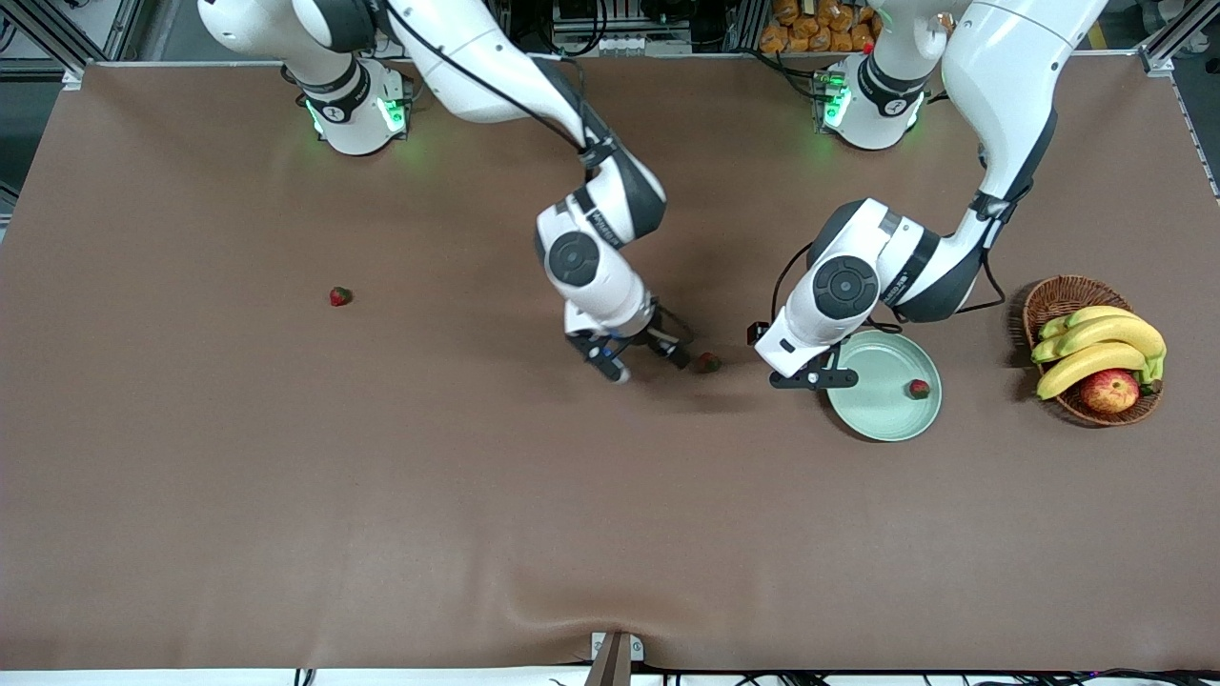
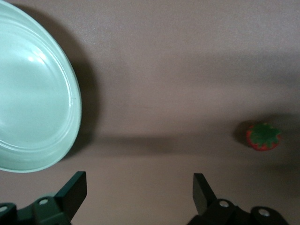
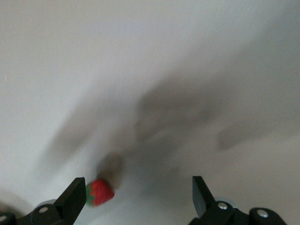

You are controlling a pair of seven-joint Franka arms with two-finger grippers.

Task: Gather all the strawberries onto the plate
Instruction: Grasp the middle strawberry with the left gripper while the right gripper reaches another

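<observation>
Strawberries, three: one in the plate (image 1: 858,405); one (image 1: 707,362) on the worktop beside the right hand (image 1: 643,360), fingers apart, empty; one (image 1: 340,296) toward the right arm's end. Left hand (image 1: 827,379) over plate rim, wide, empty. Likely light, small, rollable; pinch across body.

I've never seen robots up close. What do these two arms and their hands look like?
Both are glossy white jointed arms with dark grey joint bands, round grey caps, black cables and green-lit bases. The left gripper and right gripper each have two black fingers.
</observation>
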